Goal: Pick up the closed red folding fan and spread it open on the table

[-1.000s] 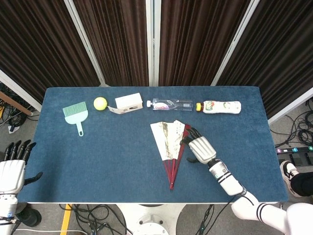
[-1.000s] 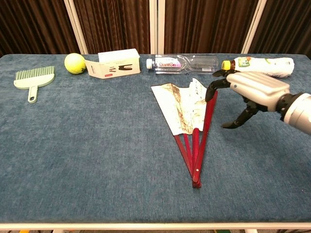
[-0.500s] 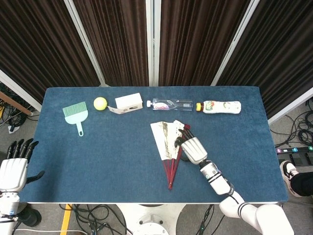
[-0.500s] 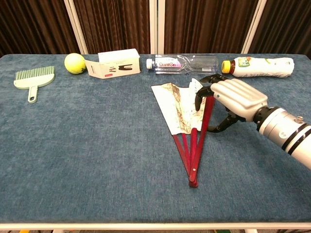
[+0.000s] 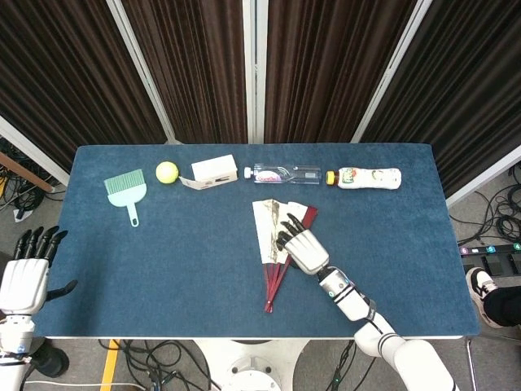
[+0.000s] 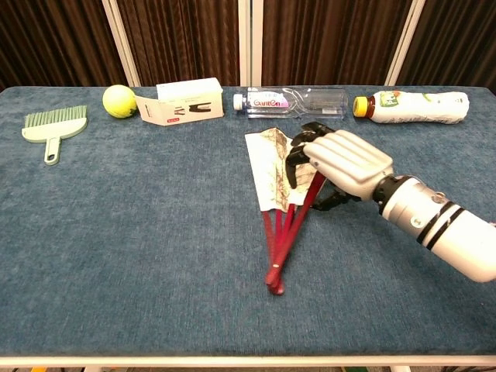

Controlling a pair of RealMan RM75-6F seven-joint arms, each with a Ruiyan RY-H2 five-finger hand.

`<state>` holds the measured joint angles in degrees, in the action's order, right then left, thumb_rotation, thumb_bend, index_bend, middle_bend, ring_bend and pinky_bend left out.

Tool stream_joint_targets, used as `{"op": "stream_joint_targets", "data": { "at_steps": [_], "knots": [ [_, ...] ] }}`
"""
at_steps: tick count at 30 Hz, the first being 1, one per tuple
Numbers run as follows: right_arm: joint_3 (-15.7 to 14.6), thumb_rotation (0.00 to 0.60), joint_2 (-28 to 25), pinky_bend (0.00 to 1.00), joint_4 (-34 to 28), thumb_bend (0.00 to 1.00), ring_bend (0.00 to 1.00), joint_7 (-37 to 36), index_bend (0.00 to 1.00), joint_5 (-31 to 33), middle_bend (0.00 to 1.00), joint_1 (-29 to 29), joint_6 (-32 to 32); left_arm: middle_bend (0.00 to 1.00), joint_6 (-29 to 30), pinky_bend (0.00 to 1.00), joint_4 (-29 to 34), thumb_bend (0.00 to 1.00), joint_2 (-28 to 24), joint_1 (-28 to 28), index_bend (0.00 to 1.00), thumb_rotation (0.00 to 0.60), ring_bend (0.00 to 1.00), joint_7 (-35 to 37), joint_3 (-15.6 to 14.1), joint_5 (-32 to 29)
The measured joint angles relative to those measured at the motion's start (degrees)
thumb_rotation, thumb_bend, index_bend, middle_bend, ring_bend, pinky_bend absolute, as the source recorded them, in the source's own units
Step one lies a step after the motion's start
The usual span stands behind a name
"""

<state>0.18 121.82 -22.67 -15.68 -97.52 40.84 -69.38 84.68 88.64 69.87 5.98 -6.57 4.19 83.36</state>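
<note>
1. Nearest me, my left hand (image 5: 23, 277) hangs off the near-left corner of the table (image 5: 163, 277), over the floor. Its fingers are spread apart and it holds nothing. Only the head view shows it.

2. My right hand (image 6: 341, 164) reaches in from the near right, palm down, resting on the red folding fan (image 6: 280, 186). Its fingers (image 6: 298, 159) are curled down over the fan's upper part, dark tips pressing on the paper leaf and the red ribs. I cannot tell whether the thumb, tucked under on the right side, actually pinches a rib or only lies beside it.

3. The fan lies flat on the blue cloth, slightly right of the table's middle. It is partly spread: the pale printed leaf shows in a narrow wedge, and the red ribs converge on a pivot at the near end. One red outer guard sticks out to the right past my hand in the head view (image 5: 308, 214).

4. Along the far edge, well apart from the fan, from left to right: a green hand brush (image 5: 127, 189), a yellow ball (image 5: 167, 172), a small white box (image 5: 213, 170), a clear water bottle (image 5: 283, 173) lying on its side, and a white drink bottle (image 5: 368, 177) with a yellow cap, also lying down.
</note>
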Motion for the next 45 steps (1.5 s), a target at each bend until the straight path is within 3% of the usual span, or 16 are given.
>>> {"op": "stream_joint_targets", "data": {
  "at_steps": [6,9,19,30,35,45],
  "knots": [
    [-1.9,0.6,-3.7,0.2,-0.5,0.71,0.32,0.6,0.71,-3.1,0.56,4.2,-3.1,0.09,-0.6,0.06,-1.5,0.0,0.1,2.1,0.13,0.6,0.02,3.5,1.4,1.3],
    [-2.2,0.6,-6.8,0.22,-2.5,0.75,0.34,0.0,0.75,-4.1,0.58,6.3,-4.9,0.09,-1.5,0.07,-1.4,0.0,0.0,3.4,0.13,0.6,0.02,6.2,1.9,1.9],
    [-2.9,0.6,-21.7,0.23,-17.6,0.75,0.34,-3.3,0.76,-7.1,0.59,13.3,-5.8,0.09,-10.9,0.14,-0.5,0.0,0.7,11.2,0.13,0.6,0.02,21.5,4.0,2.6],
    [1.5,0.6,-35.1,0.22,-37.5,0.75,0.34,-1.4,0.76,-5.3,0.59,19.2,-1.4,0.09,-23.1,0.17,-2.0,0.0,8.4,20.9,0.13,0.6,0.02,42.8,7.2,-0.8],
    [5.0,0.6,-36.9,0.2,-44.5,0.75,0.34,4.3,0.75,-1.4,0.59,20.9,3.3,0.11,-24.9,0.17,-3.8,0.0,13.7,23.9,0.15,0.6,0.02,40.5,8.6,-3.7],
    [10.7,0.6,-36.6,0.2,-52.4,0.75,0.34,14.5,0.73,6.0,0.59,23.0,9.5,0.17,-25.2,0.2,-8.6,0.0,24.2,28.3,0.21,0.6,0.03,34.0,12.0,-10.1]
  ]
}}
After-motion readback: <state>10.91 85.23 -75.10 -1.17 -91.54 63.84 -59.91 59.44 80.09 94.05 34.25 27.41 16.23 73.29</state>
